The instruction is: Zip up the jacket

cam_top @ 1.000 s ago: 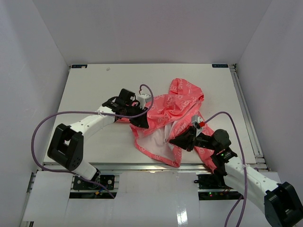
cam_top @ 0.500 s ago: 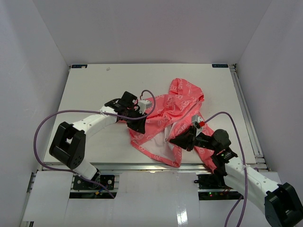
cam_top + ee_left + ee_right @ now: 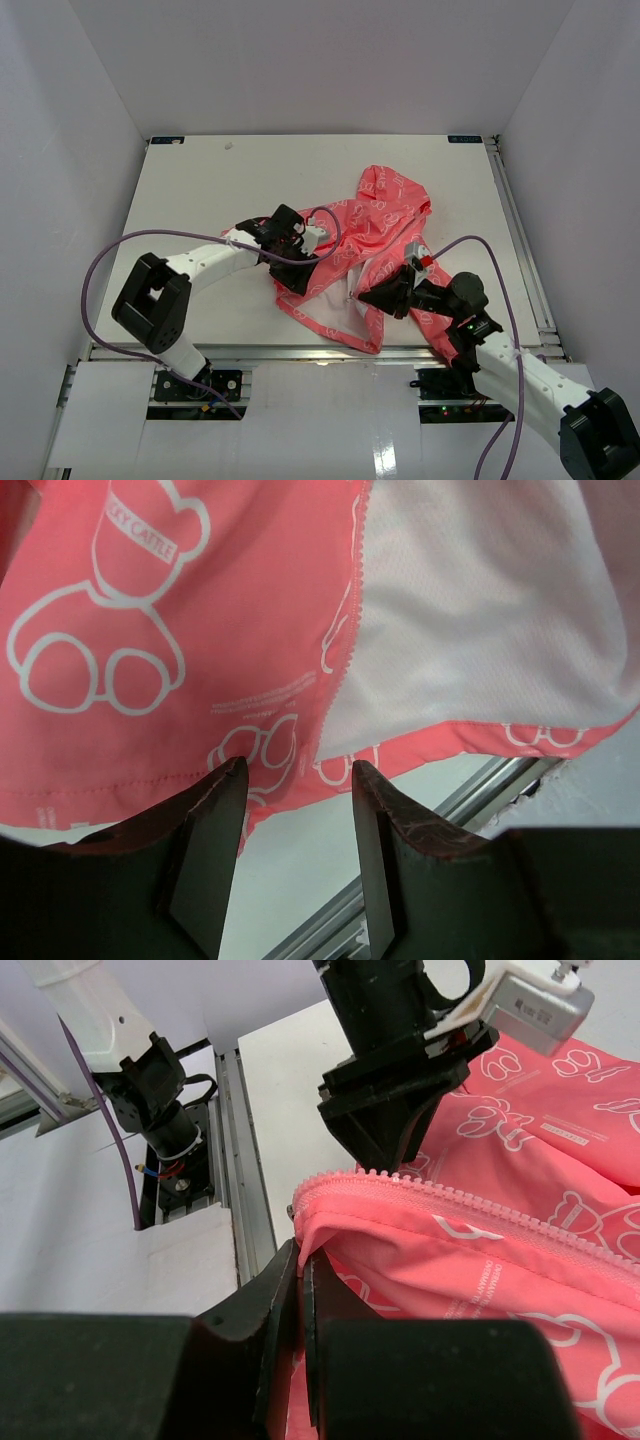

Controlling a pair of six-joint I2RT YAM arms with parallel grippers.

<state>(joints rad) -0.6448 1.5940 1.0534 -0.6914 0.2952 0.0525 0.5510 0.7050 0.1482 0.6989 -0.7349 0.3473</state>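
Nearest the front edge, the right tool (image 3: 366,297) is recorded as clenched on the jacket (image 3: 380,215), a fold of one front panel being pinched just beneath its zipper teeth (image 3: 450,1210); this edge is judged to be held up and taut so that it can be brought to its counterpart. Just beyond and to the left, the left tool (image 3: 297,278) is recorded as released, its jaws standing apart with nothing between them, hung low over the other front panel; the placement is judged to be a preparation for taking hold near the second zipper edge (image 3: 352,590), which is seen past the fingers where the coral fabric meets the white lining (image 3: 480,610), though whether the fabric is touched cannot be told. The two tools are set near each other, facing across the open front. The garment itself is laid crumpled and unzipped on the surface (image 3: 200,190), right of centre, its hem toward the front rail and its bunched upper part toward the far side; the two zipper edges are not yet joined, so the task is judged to be at an early stage
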